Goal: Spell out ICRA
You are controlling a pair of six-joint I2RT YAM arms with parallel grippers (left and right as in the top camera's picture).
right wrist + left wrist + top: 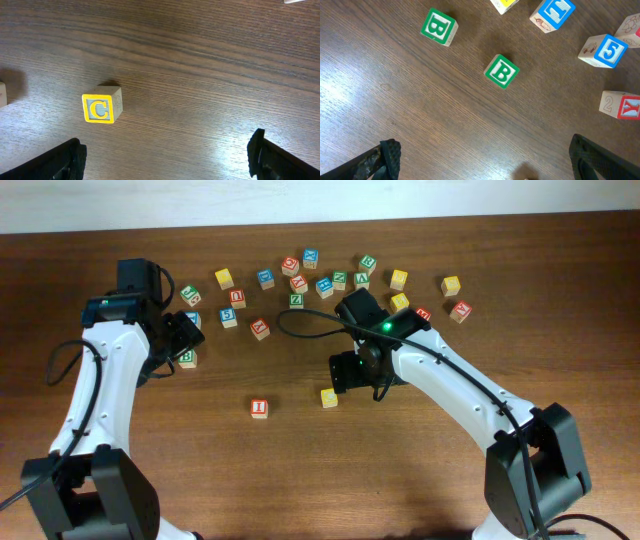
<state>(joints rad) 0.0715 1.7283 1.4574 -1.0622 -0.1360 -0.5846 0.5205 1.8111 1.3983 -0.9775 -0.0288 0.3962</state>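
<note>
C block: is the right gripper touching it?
Apart. Right wrist view: bare table separates the C block from both fingers of the open right gripper.

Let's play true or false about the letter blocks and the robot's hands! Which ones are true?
1. The yellow C block lies on the table with nothing gripping it. True.
2. The left wrist camera sees three green B blocks. False: it sees two, an upper green B and a lower green B.
3. The right gripper is shut on a block. False: it is open and empty.
4. The red I block touches no other block. True.
5. The left gripper is open. True.
</note>
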